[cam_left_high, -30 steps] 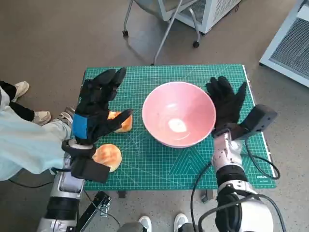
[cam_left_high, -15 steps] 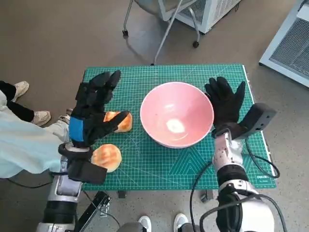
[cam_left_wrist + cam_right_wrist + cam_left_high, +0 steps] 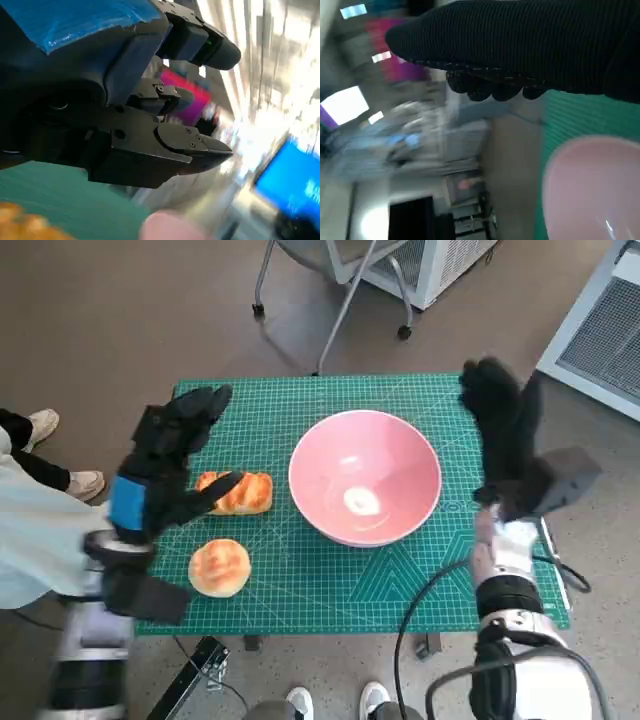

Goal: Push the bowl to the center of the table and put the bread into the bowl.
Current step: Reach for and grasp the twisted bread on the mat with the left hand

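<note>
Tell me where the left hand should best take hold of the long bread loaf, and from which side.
Probably across its narrow middle, coming from above. The long bread loaf lies flat on the green mat, lengthwise toward the pink bowl, so its short width suits the fingers. The left hand hovers open beside it; the round bun lies apart, leaving room.

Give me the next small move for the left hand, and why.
Probably draw the left hand back to the left, away from the long bread, still open. The pink bowl already sits near the table's middle, empty, both breads lie on the mat, and the hand hovers open just beside that loaf.
</note>
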